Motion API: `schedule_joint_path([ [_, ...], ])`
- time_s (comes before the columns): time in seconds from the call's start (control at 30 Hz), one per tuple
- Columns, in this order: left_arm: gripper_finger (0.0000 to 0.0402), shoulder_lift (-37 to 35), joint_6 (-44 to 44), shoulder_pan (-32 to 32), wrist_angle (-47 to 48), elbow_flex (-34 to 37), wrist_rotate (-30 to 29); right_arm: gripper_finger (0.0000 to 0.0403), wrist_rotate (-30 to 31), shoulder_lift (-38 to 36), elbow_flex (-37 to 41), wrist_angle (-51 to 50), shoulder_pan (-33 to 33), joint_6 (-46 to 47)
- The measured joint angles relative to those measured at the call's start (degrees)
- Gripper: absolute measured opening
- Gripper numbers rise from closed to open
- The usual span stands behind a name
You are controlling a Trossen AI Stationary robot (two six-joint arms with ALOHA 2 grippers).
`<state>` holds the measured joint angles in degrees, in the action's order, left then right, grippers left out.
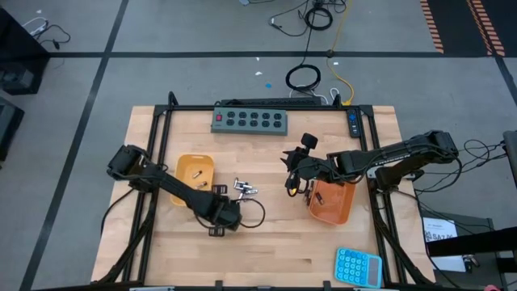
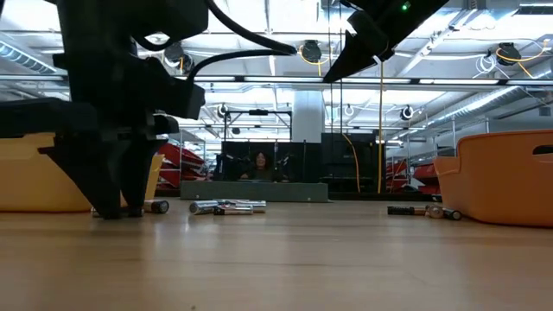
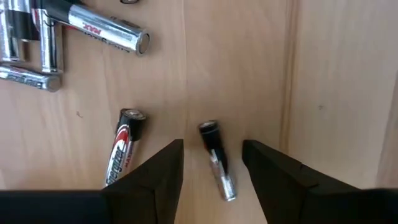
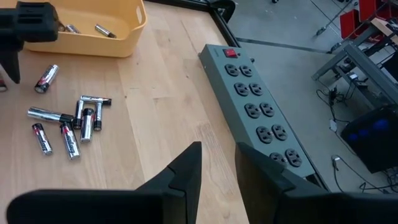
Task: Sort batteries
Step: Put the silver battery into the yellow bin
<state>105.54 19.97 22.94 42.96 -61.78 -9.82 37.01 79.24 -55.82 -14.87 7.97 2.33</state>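
Beside the yellow tray (image 1: 194,170), left gripper (image 3: 212,163) open astride a battery (image 3: 217,160), other loose batteries around.

I'm working in what looks like a robotics lab inside a big industrial hall. The butcher-block tabletop (image 1: 266,242) sits in a black frame (image 1: 157,121) on a grey concrete floor (image 1: 202,73) marked with dark tape lines. Loose cables (image 1: 305,77) coil on the floor past the table's far edge, and a long power strip (image 1: 250,120) lies along that edge. Across the table I see a high ceiling with strip lights (image 2: 285,79), hanging yellow cable reels (image 2: 311,52), a column (image 2: 307,130), and a person (image 2: 259,164) seated at a desk far back.
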Motion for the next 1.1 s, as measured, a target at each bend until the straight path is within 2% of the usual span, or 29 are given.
schedule_joint_path([
  [0.1, 0.0152, 0.82, -0.23, -0.30, -0.15, -0.02, 0.71, 0.0090, 0.00, 0.00, 0.01, 0.00, 0.00, -0.02],
  [0.27, 0.0026, 1.37, -0.97, -0.31, -0.27, -0.05, 2.01, 0.0090, -0.02, 0.00, 0.01, -0.02, 0.00, -0.02],
  [0.53, 0.0021, -1.03, 0.74, 0.45, -0.42, -0.08, 0.65, 0.0090, -0.02, 0.00, 0.01, 0.00, 0.00, 0.00],
  [0.7, 0.0018, -8.07, 3.58, 0.35, 0.72, -0.47, -3.17, 0.0090, -0.02, 0.00, 0.01, 0.00, 0.00, 0.00],
  [0.97, 0.0018, -20.02, 12.55, 0.03, 12.50, -0.46, -12.62, 0.0090, -0.02, 0.00, 0.01, 0.00, 0.00, 0.19],
  [1.1, 0.0018, -24.39, 19.69, -0.66, 20.18, 0.33, -14.72, 0.0090, -0.02, 0.00, 0.01, 0.02, 0.00, 0.19],
])
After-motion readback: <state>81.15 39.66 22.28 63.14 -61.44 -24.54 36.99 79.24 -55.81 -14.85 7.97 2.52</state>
